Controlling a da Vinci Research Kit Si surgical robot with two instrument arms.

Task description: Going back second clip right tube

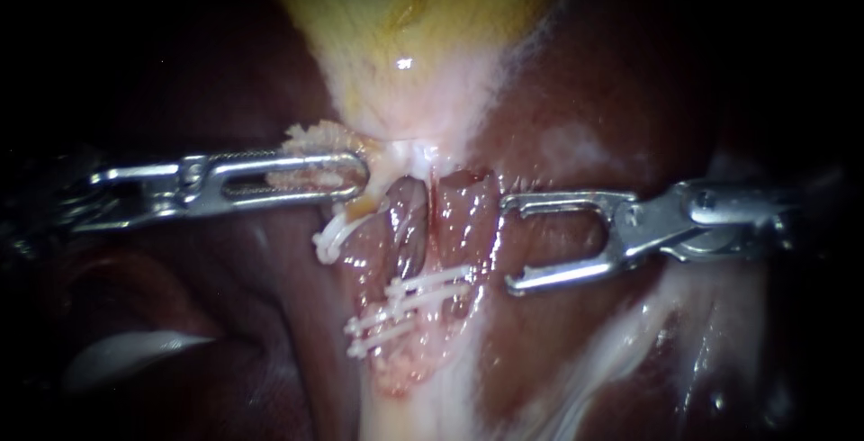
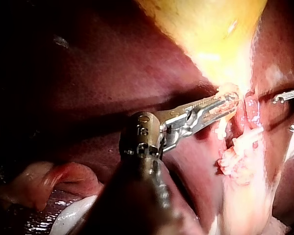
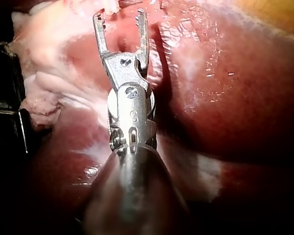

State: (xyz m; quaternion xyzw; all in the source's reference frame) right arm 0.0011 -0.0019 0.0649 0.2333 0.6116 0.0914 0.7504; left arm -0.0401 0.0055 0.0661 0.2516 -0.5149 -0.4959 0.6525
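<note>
Right instrument (image 1: 511,243) jaws are standing wide and empty, right of centre, just beside the right tube (image 1: 461,211) and touching nothing. Upper clip (image 1: 430,283) looks to be crossing that tube at lower centre, with the lower clip (image 1: 382,333) sitting down-left of it. Left instrument (image 1: 358,175) is clamping pale tissue (image 1: 315,138) under the gallbladder (image 1: 405,36), centre-left. For the retreat I'd be pulling straight back along the shaft, jaws apart and clear of the clip legs, left traction steady.
</note>
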